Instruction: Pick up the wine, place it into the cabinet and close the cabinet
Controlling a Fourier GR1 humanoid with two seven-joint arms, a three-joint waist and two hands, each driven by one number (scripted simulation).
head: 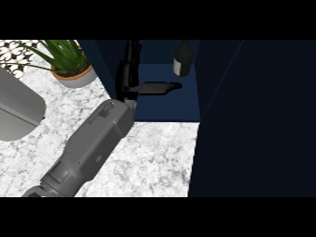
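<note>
From my remote station, the near part of the marble table (147,162) lies bare, crossed only by one grey forearm (88,148) rising from the lower edge of the head view toward the far middle. Which arm it is I cannot tell for certain from this view; I take it as the left. To the right, a dark blue cabinet door (263,115) stands open and fills that whole side from near to far, walling off the table's right edge and leaving only a strip of marble between door and forearm. At the left edge, a large grey rounded object (6,104) crowds the table's left side.

Further in, the left robot hand (128,69) reaches into the open cabinet (167,106), its black fingers stretched straight toward the far end and holding nothing. It runs close along the cabinet's left wall. Its thumb sticks out sideways to the right.

The wine bottle (182,59) stands upright inside the cabinet at the far right, close to the right wall and apart from the robot hand, with open floor between them.

Farthest left, outside the cabinet, a potted plant (70,65) sits on the table just beside the cabinet's left wall, in front of a black-and-white patterned backsplash (6,51).

The other robot hand does not show.
</note>
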